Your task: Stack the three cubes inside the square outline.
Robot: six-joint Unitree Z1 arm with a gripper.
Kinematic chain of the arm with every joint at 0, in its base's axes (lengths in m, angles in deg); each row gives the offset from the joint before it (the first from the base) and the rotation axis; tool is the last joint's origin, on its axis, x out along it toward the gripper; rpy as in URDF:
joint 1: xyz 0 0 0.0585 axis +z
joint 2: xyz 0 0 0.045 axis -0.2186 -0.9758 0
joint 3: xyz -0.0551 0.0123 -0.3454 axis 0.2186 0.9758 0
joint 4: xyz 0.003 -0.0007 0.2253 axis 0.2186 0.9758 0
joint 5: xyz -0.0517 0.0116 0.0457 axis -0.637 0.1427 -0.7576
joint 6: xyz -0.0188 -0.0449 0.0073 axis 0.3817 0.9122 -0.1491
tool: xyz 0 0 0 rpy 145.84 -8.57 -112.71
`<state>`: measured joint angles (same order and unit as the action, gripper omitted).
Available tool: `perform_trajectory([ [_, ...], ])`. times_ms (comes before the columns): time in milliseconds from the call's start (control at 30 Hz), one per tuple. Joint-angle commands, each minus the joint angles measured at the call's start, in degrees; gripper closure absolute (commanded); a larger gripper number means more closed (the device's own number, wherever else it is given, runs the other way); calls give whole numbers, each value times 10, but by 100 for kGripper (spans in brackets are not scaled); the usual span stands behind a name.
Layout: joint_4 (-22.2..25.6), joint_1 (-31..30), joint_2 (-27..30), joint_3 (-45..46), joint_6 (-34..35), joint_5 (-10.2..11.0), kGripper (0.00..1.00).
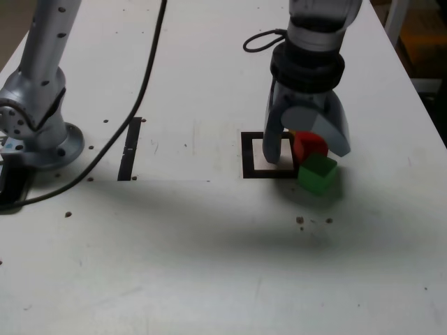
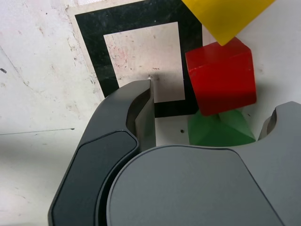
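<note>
My gripper [image 1: 305, 152] is down at the table with its jaws wide apart. One finger [image 2: 141, 108] rests inside the square outline [image 1: 251, 167], on the white interior. The other finger stands beyond the red cube [image 1: 309, 144], which sits between the jaws just outside the outline's border [image 2: 136, 14]. The wrist view shows a gap between the red cube [image 2: 221, 75] and the finger in the square. The green cube [image 1: 318, 173] lies against the red one, on the side nearer the exterior camera. The yellow cube [image 2: 225, 16] touches the red cube's far side and is hidden in the exterior view.
The arm's base [image 1: 38, 132] stands at the exterior view's left, with a black cable [image 1: 147, 70] running past it. A thin black strip [image 1: 130, 150] lies left of the outline. The table's edge runs along the exterior view's right.
</note>
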<state>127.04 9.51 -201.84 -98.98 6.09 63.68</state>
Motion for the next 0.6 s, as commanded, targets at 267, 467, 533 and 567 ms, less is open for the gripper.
perform_trajectory([
  [267, 7, 15, -14, -10, -14, -7, 14],
  [467, 11, 23, -20, -12, -18, -12, 18],
  [533, 12, 24, -22, -12, -18, -12, 21],
  [567, 11, 25, -23, -12, -18, -12, 23],
])
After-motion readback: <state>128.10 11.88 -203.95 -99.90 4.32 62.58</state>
